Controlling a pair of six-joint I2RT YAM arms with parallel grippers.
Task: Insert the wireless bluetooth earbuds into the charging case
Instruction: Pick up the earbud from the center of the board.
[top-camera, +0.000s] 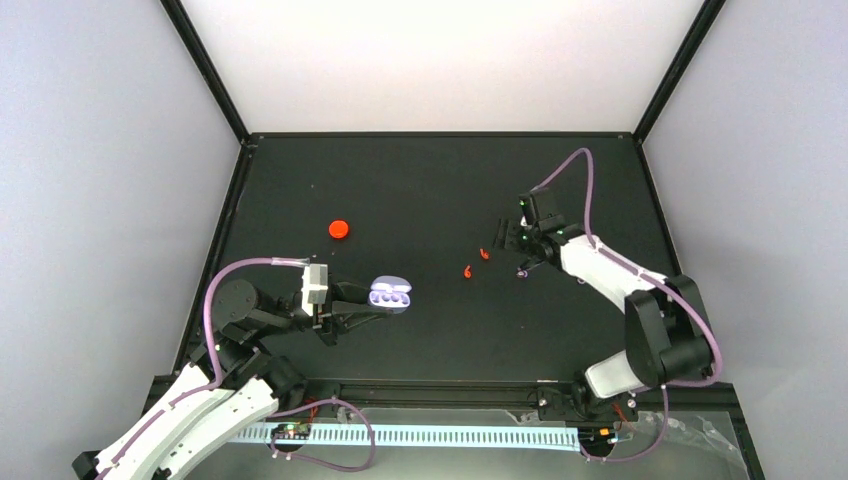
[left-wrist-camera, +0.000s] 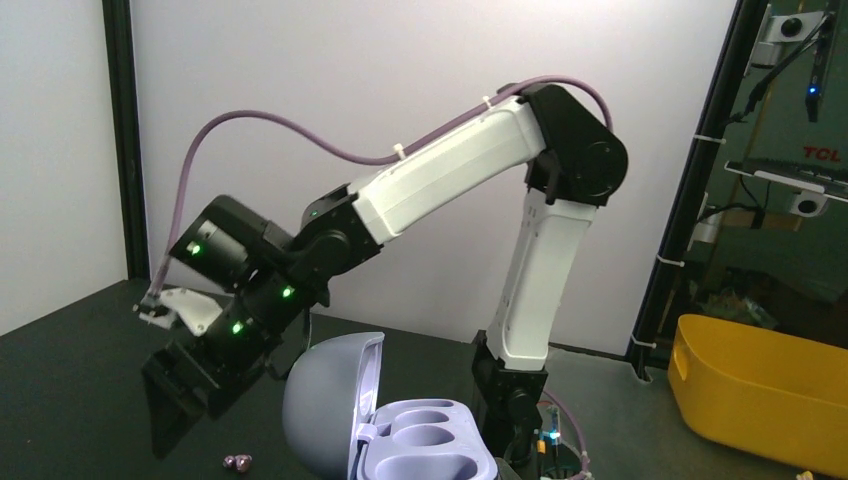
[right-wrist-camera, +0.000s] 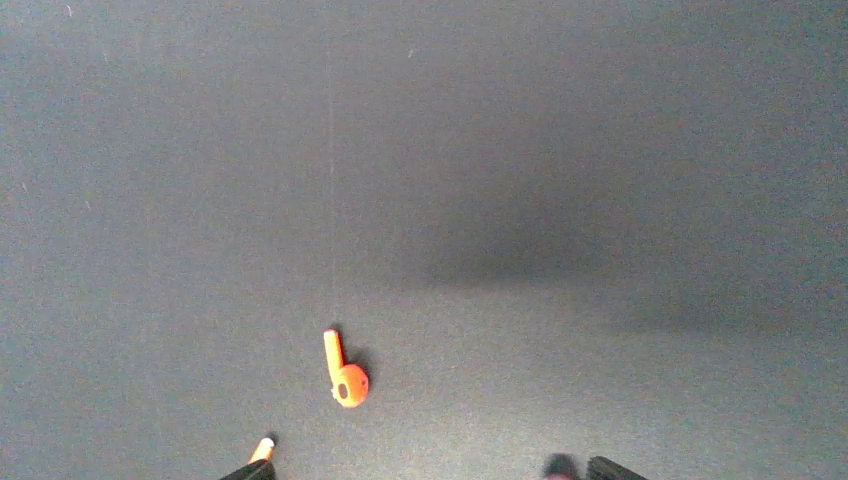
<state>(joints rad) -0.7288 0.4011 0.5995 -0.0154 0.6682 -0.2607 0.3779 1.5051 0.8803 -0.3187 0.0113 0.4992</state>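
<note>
The charging case (top-camera: 390, 296) is lilac with its lid swung up, and my left gripper (top-camera: 352, 308) is shut on it at the left of the mat. In the left wrist view the case (left-wrist-camera: 430, 445) shows empty wells. Two red-orange earbuds (top-camera: 467, 271) (top-camera: 485, 254) lie mid-table. A purple earbud (top-camera: 522, 272) lies just right of them, and it also shows on the mat (left-wrist-camera: 238, 462). My right gripper (top-camera: 510, 246) hangs open over this group. In its wrist view the right gripper (right-wrist-camera: 430, 470) has one red-orange earbud (right-wrist-camera: 345, 372) ahead of it and another's stem (right-wrist-camera: 263, 449) at the left fingertip.
A closed red-orange round case (top-camera: 340, 229) sits toward the back left of the black mat (top-camera: 430, 190). Black frame rails border the mat. A yellow bin (left-wrist-camera: 760, 390) stands off the table beyond the right arm.
</note>
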